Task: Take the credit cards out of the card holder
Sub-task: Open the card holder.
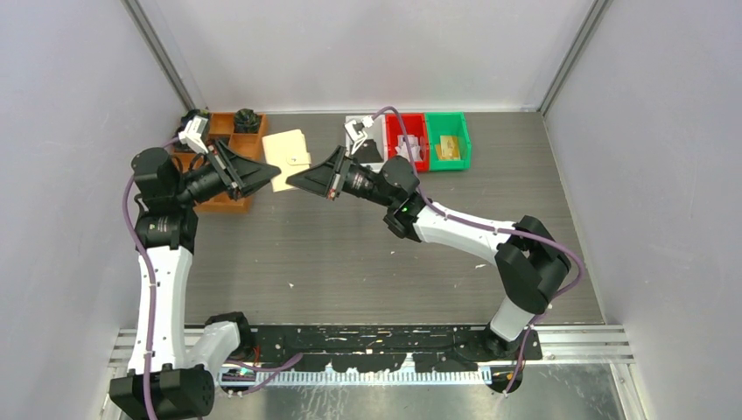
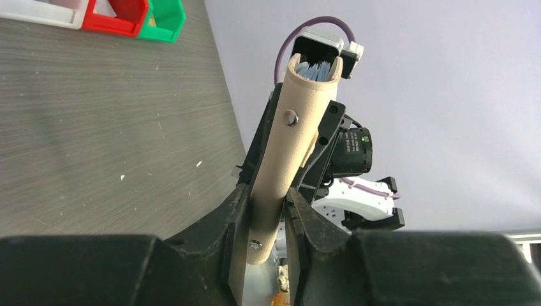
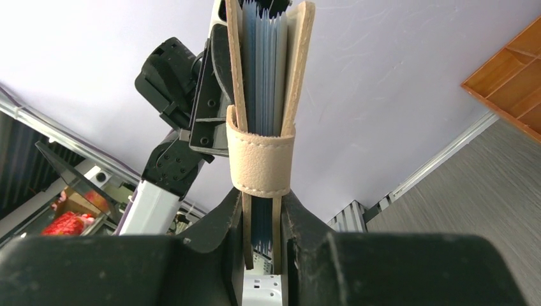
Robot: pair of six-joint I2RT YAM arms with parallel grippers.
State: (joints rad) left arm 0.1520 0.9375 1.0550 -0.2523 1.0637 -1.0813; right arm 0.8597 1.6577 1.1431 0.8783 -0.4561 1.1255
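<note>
Left gripper is part open around the card holder and right gripper pinches it over grey table, pale walls.

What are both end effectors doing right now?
Left end effector: part open around the card holder.
Right end effector: closed on the card holder.

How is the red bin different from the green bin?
Colour: the red bin is red, the green bin is green. Contents: the red bin holds pale patterned cards; the green bin holds a gold card. Place: in the top view the red bin sits left of the green bin. Both are open plastic bins, side by side at the far edge of the table.
</note>
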